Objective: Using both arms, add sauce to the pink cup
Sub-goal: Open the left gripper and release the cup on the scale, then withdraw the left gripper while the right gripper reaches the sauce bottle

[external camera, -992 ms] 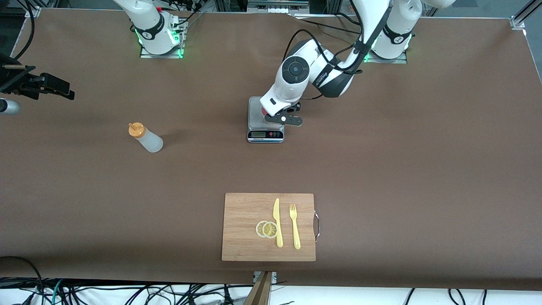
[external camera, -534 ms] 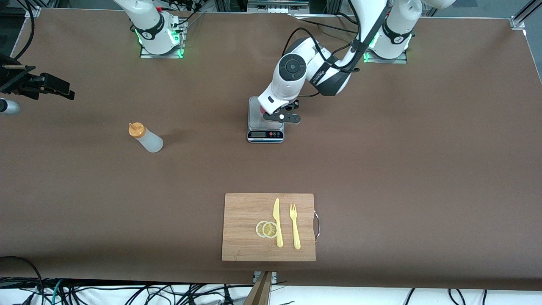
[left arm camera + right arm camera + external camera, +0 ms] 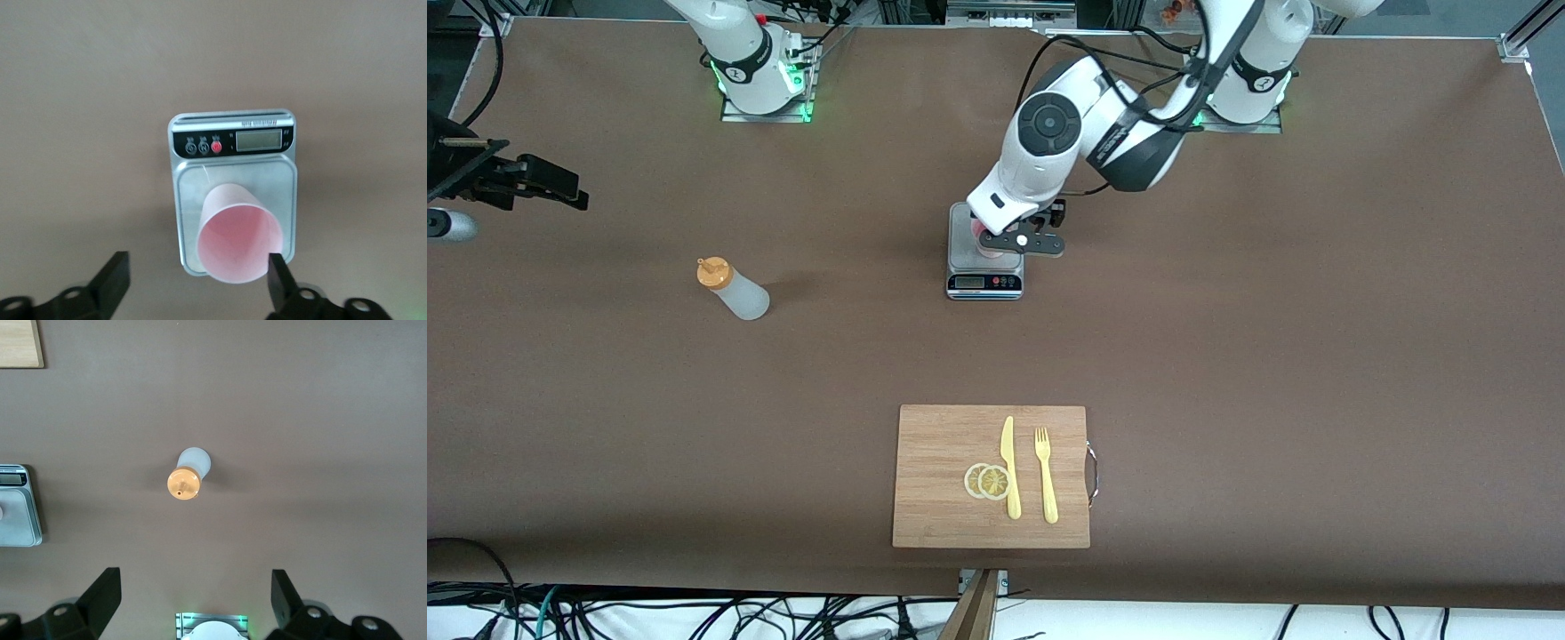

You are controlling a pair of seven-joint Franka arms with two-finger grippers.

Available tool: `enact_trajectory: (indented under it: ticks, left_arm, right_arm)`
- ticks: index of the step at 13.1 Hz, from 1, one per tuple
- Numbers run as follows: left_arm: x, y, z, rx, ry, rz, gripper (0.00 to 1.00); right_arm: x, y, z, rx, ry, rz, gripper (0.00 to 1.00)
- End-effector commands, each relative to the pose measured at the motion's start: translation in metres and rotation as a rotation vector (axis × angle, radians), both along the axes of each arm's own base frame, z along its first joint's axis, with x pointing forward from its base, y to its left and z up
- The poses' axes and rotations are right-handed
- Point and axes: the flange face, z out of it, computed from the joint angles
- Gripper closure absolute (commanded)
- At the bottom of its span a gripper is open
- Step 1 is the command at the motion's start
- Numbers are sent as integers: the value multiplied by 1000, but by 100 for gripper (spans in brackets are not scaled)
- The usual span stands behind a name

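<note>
The pink cup [image 3: 239, 233] stands upright on a small silver kitchen scale [image 3: 230, 141], mid-table toward the robots' bases. My left gripper [image 3: 198, 270] hovers just above it, open, and one finger [image 3: 280, 277] shows at the cup's rim without gripping. In the front view the left hand [image 3: 1021, 242] covers most of the cup. The sauce bottle [image 3: 734, 291], whitish with an orange cap, stands alone toward the right arm's end of the table. My right gripper [image 3: 193, 590] hangs high over the table between its base and the bottle [image 3: 189, 475], open and holding nothing.
A wooden cutting board [image 3: 934, 444] lies near the front camera's edge, carrying a yellow knife [image 3: 1009, 467], a yellow fork [image 3: 1046, 476] and two lemon slices [image 3: 987, 481]. The scale's display [image 3: 984, 283] faces the front camera. Brown tabletop surrounds the bottle.
The left gripper has opened and let go of the pink cup on the scale, and its hand has lifted slightly toward its base. The bottle and the right arm have not moved.
</note>
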Motion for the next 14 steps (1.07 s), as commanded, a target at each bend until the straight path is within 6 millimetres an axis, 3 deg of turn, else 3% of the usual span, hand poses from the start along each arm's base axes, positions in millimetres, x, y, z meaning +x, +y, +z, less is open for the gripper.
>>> enact_trajectory:
  ticks: [1, 3, 6, 8, 11, 14]
  left_arm:
    - [46, 35, 54, -14, 2, 59, 0]
    - [83, 78, 90, -35, -31, 112, 0]
    - [115, 156, 129, -3, -128, 4, 0]
    - [137, 231, 158, 39, -134, 94, 0]
    - [149, 333, 189, 45, -126, 142, 0]
    - [146, 400, 221, 46, -131, 83, 0]
  right_arm:
    - [6, 1, -10, 1, 30, 12, 1]
    - [8, 0, -16, 11, 44, 53, 1]
    - [10, -7, -28, 58, 65, 226, 1]
    - [12, -25, -42, 151, 65, 379, 1]
    - [15, -48, -74, 254, 81, 559, 1]
    - [24, -73, -112, 445, 38, 705, 1]
